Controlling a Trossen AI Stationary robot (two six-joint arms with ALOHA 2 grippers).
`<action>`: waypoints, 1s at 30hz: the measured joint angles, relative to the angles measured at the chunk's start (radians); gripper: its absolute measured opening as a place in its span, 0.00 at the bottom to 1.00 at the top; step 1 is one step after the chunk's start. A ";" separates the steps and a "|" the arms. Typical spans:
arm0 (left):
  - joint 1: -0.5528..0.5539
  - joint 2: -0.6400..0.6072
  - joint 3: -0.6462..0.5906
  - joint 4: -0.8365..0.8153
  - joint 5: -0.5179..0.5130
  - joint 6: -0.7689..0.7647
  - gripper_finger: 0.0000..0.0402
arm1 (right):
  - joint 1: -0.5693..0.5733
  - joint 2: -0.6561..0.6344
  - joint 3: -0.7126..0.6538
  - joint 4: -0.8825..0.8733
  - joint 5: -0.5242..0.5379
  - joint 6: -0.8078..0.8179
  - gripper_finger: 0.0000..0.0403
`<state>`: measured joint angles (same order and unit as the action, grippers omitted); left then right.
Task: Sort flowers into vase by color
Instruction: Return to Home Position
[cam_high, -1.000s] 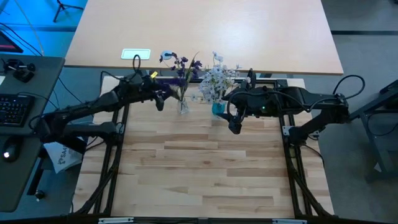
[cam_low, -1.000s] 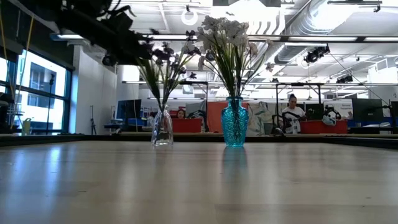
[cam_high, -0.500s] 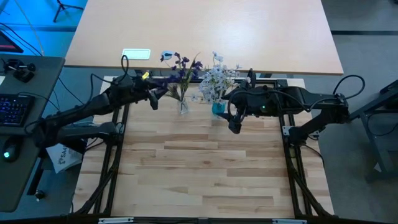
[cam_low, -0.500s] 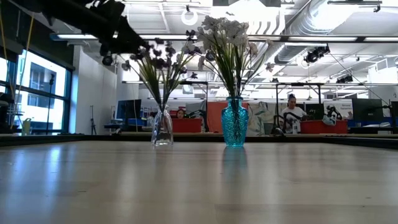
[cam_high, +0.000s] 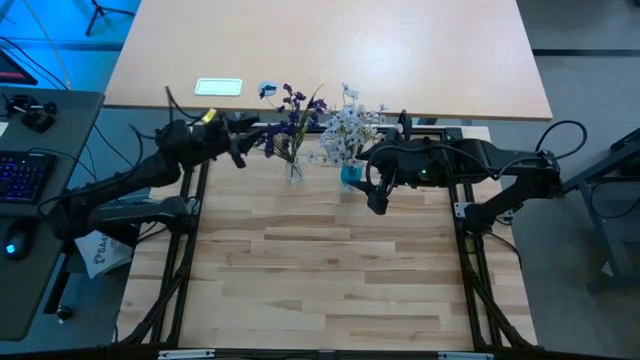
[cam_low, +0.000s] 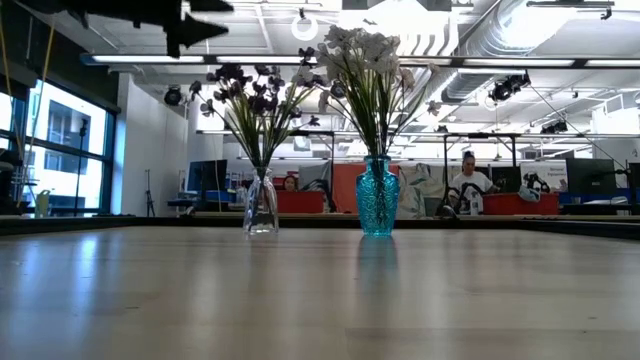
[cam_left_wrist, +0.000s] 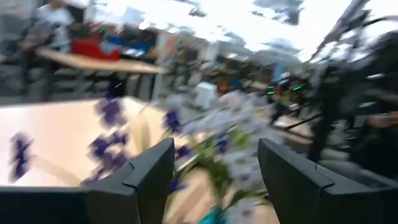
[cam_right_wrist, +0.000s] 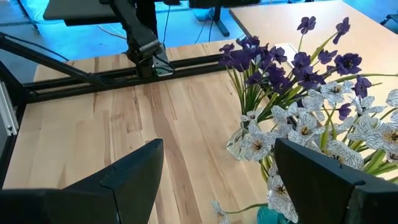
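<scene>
Conceivably the open, empty left hand (cam_high: 237, 152), upper left, could snag the dark purple flower sprigs (cam_high: 291, 101), toppling their clear glass vase (cam_low: 261, 208); right hand (cam_high: 376, 202) also open.

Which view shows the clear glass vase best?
The low view: the clear vase stands whole, side-on, holding purple flowers. The high view shows it only from above; the right wrist view, partly behind white flowers; the left wrist view, blossoms only.
</scene>
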<state>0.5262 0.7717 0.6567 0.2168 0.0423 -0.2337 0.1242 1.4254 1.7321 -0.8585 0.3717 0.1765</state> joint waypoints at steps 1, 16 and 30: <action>0.000 -0.009 0.000 0.012 0.025 0.000 0.55 | 0.000 0.000 0.000 0.016 0.001 0.003 0.75; -0.420 0.066 0.000 0.256 -0.056 0.066 0.15 | 0.019 -0.171 -0.010 -0.085 -0.036 0.025 0.73; -0.588 0.114 -0.128 0.375 -0.206 0.044 0.00 | 0.129 -0.423 -0.593 0.136 -0.298 0.261 0.05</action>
<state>-0.0620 0.8856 0.5284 0.5922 -0.1639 -0.1898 0.2527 1.0023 1.1387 -0.7229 0.0740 0.4375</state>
